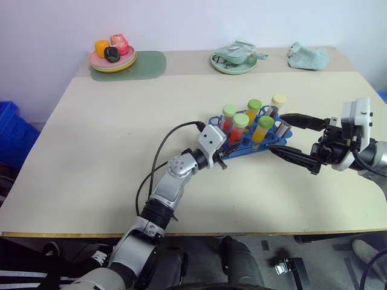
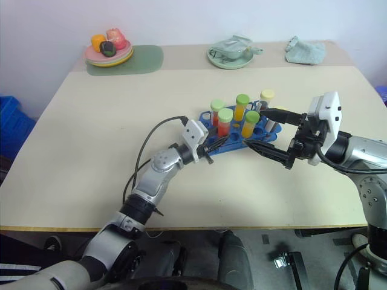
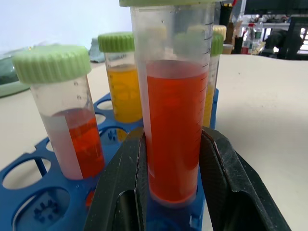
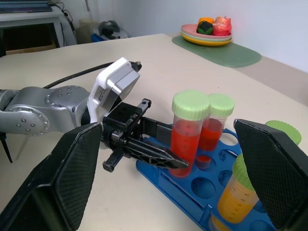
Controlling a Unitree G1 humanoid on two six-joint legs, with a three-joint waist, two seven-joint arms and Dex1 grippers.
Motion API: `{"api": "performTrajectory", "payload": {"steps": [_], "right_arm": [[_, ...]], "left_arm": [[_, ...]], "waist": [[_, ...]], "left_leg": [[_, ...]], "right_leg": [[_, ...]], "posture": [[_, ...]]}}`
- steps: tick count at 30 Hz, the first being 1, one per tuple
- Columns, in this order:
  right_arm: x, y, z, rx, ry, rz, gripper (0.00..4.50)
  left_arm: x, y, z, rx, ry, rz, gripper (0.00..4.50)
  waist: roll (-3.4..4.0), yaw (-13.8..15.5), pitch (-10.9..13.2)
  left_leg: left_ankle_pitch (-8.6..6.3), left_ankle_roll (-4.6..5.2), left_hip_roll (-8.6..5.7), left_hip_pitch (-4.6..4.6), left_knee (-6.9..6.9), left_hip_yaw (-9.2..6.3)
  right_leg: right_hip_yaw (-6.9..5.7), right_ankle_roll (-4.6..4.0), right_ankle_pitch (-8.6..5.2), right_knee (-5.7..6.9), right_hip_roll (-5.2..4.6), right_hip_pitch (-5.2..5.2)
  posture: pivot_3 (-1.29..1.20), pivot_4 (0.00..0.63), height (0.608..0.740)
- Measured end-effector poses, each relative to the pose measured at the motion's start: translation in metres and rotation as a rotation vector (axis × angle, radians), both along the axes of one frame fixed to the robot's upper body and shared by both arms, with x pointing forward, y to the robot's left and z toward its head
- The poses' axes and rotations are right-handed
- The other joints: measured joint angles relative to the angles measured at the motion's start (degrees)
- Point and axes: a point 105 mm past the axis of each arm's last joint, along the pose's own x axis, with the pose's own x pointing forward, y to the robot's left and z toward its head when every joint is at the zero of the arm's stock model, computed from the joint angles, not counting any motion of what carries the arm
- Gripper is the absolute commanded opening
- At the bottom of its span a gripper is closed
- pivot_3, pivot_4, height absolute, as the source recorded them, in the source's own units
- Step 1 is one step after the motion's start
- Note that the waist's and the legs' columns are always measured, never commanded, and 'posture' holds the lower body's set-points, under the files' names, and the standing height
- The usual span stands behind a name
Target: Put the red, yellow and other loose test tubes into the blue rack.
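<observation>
The blue rack (image 1: pixel 249 149) sits mid-table and holds several capped tubes standing upright. Three green-capped ones carry red (image 1: pixel 229 115) or yellow (image 1: pixel 264 128) liquid, and a pale-yellow-capped one (image 1: pixel 278 101) stands at the far right. At the rack's near left corner a fourth green-capped tube, a red one (image 3: pixel 173 120), is held just above the holes. My left gripper (image 1: pixel 234 146) is shut on its lower part, one finger (image 3: pixel 120 183) pressed to each side. My right gripper (image 1: pixel 276 133) hovers at the rack's right end, open wide, holding nothing.
A plate of toy fruit (image 1: pixel 112 57) on a green mat (image 1: pixel 148 64) is at the back left. A green plate (image 1: pixel 234 62) with crumpled wrapping and a teal cloth (image 1: pixel 308 57) lie along the back. A blue crate (image 1: pixel 9 130) stands off the table's left side.
</observation>
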Motion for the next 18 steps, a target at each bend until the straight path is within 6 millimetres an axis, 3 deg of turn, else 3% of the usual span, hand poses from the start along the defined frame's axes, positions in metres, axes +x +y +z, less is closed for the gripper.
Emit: {"api": "performTrajectory", "payload": {"steps": [4,5,10,18], "right_arm": [[0.000,0.000,0.000,0.000,0.000,-0.001,4.50],[0.000,0.000,0.000,-0.002,0.001,-0.002,4.50],[0.001,-0.002,-0.002,-0.005,-0.001,-0.005,4.50],[0.005,-0.019,-0.008,0.004,0.014,-0.050,4.50]], "left_arm": [[0.000,0.001,0.001,-0.006,0.009,0.011,4.22],[0.000,0.001,0.002,-0.009,0.010,0.014,4.39],[-0.004,0.007,0.011,-0.024,-0.009,0.013,4.39],[-0.025,0.045,0.017,0.018,-0.032,0.027,4.39]], "waist": [[0.00,0.02,0.00],[0.00,0.02,0.00],[0.00,-0.03,0.00],[0.01,0.07,-0.01]], "left_leg": [[0.00,0.00,0.00,0.00,0.00,0.00],[0.00,0.00,0.00,0.00,0.00,0.00],[0.00,0.00,0.01,0.01,0.00,0.00],[0.00,0.00,0.03,-0.01,0.00,-0.03]], "right_leg": [[0.00,0.00,0.00,0.00,0.00,0.00],[0.00,0.00,0.00,0.00,0.00,0.00],[0.00,0.00,0.00,0.01,0.00,0.00],[0.00,0.00,0.00,0.03,0.00,0.00]], "posture": [[0.00,0.150,0.740],[0.00,0.150,0.740],[0.00,0.150,0.740],[0.00,0.150,0.740]]}}
